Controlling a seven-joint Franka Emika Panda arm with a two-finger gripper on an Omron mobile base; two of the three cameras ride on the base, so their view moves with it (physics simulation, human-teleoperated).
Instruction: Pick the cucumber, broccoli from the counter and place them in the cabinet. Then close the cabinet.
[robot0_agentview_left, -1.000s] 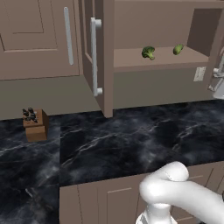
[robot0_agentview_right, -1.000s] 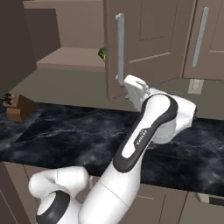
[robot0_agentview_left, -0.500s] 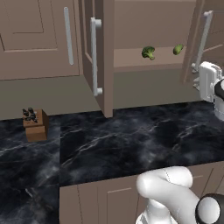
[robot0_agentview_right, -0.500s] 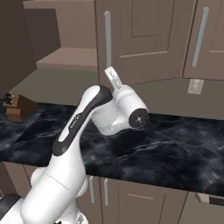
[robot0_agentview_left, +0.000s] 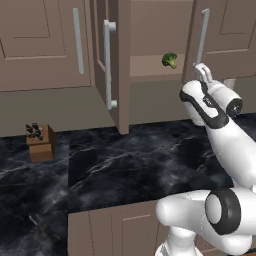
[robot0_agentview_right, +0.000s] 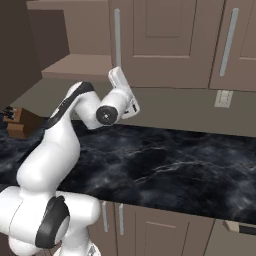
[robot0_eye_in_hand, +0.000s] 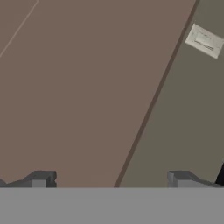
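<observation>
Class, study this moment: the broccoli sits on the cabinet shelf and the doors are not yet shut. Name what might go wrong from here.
1. The left door stands wide open; closing just one leaves the cabinet unshut.
2. The open gripper faces a flat panel, so it may slip.

The counter (robot0_agentview_left: 125, 165) is seen as a glossy black marble-look slab with thin white veins. The cabinet (robot0_agentview_left: 120, 60) doors are rendered in matt brown, wood-like panels, smooth in finish. Its bar handles (robot0_agentview_left: 107, 65) appear as satin silver metal. The broccoli (robot0_agentview_left: 169, 60) shows a rough, bushy dark-green surface. The knife block (robot0_agentview_left: 41, 142) looks like matt brown wood. A smooth off-white plastic wall outlet (robot0_agentview_right: 223, 98) is noted.
</observation>
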